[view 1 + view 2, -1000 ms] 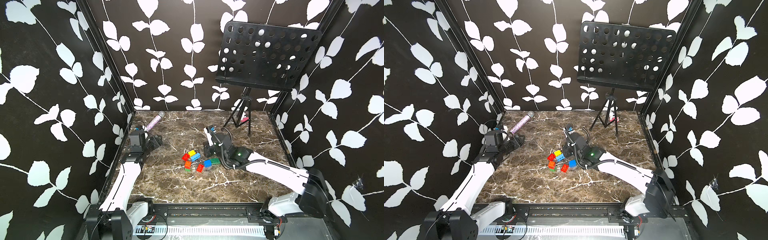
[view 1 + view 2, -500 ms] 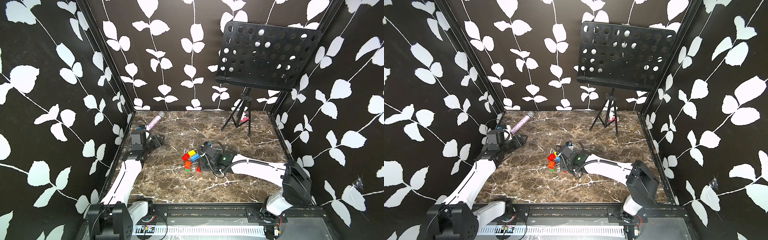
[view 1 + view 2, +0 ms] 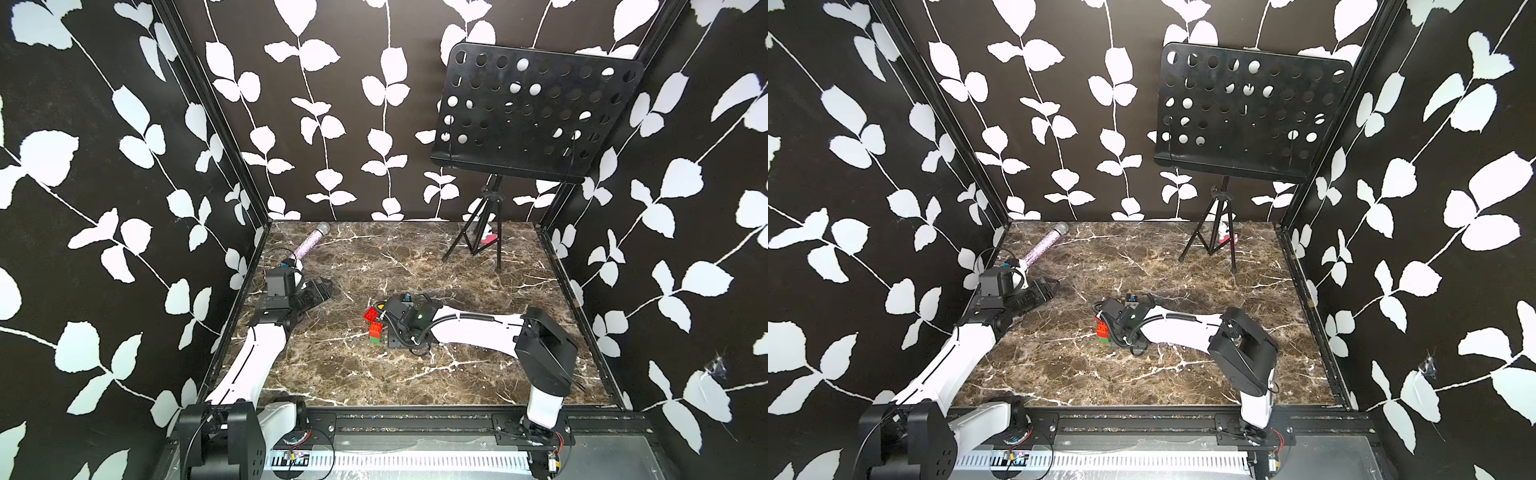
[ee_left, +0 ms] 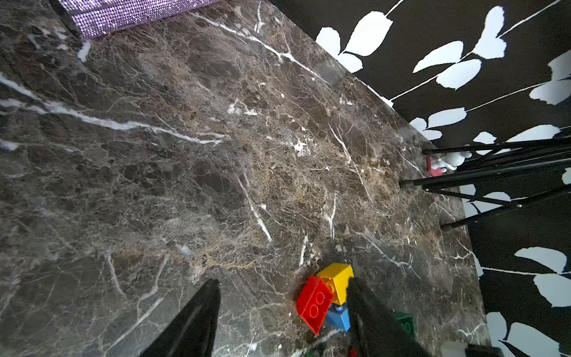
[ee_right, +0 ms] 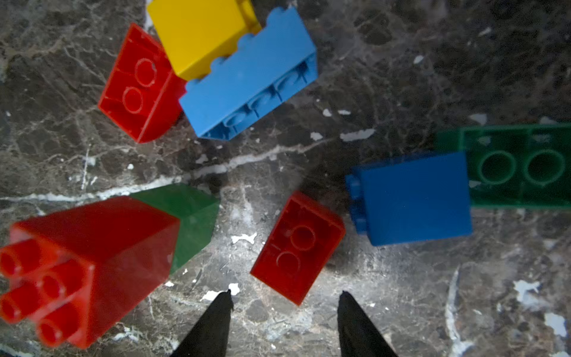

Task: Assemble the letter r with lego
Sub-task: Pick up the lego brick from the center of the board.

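The lego (image 5: 298, 247) is seen scattered mid-way across the marble table (image 3: 353, 374), with a red-on-green stack (image 5: 92, 262) beside the loose bricks. The right gripper (image 5: 285, 293) is held just over them, jaws parted, nothing clasped. Most bricks are hidden under it in both top views. The left gripper (image 4: 282, 278) is set well apart, spread and empty. A glitter microphone (image 3: 309, 245) and a music stand (image 3: 536, 112) are seen at the back.

We hold our right arm (image 3: 469, 328) low, reaching inward, jaws parted (our left arm (image 3: 257, 361) rests aside, jaws likewise parted).
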You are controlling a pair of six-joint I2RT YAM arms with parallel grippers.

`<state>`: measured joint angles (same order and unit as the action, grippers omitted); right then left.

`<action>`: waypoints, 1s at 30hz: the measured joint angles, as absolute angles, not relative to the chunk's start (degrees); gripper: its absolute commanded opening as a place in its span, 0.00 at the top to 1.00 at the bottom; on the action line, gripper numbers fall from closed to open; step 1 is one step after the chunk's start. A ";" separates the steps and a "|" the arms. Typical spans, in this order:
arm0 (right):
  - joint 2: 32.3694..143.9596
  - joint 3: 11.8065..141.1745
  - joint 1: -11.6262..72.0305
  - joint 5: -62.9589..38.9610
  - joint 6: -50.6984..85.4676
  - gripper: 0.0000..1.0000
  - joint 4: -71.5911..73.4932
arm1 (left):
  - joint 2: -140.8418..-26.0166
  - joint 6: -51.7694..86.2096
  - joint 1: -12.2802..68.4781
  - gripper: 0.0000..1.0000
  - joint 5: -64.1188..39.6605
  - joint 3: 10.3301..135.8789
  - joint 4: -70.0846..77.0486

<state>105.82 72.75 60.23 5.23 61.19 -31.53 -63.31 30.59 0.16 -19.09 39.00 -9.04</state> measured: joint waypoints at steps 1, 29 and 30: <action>105.95 72.75 59.92 5.30 61.47 0.45 -31.66 | -63.59 30.48 0.16 0.33 -19.09 39.00 -8.97; 110.56 75.83 57.91 6.70 59.96 0.55 -30.44 | -69.01 30.37 0.16 0.33 -19.77 37.43 -6.90; 110.61 75.83 57.91 6.87 59.75 0.55 -30.57 | -69.01 30.37 0.16 0.33 -19.77 37.45 -6.90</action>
